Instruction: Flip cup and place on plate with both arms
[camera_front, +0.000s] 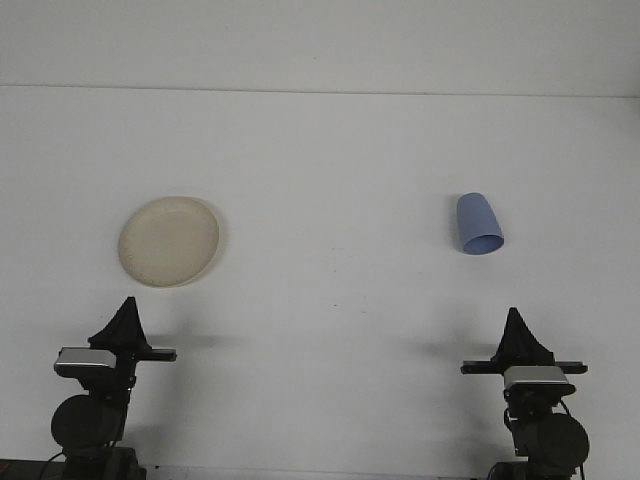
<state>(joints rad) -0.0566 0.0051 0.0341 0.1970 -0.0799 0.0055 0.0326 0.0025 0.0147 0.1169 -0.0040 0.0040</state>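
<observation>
A blue cup (478, 224) rests on the white table at the right, its narrow end pointing away and its wider end toward me, tilted slightly right. A round cream plate (168, 241) lies flat on the left side with nothing on it. My left gripper (127, 312) sits low near the front edge, just in front of the plate, with its fingers together in a single point. My right gripper (515, 322) mirrors it at the front right, a short way in front of the cup, shut and holding nothing.
The white table (330, 180) runs back to a pale wall. Between the plate and the cup lies bare surface. Both arm bases stand at the bottom corners.
</observation>
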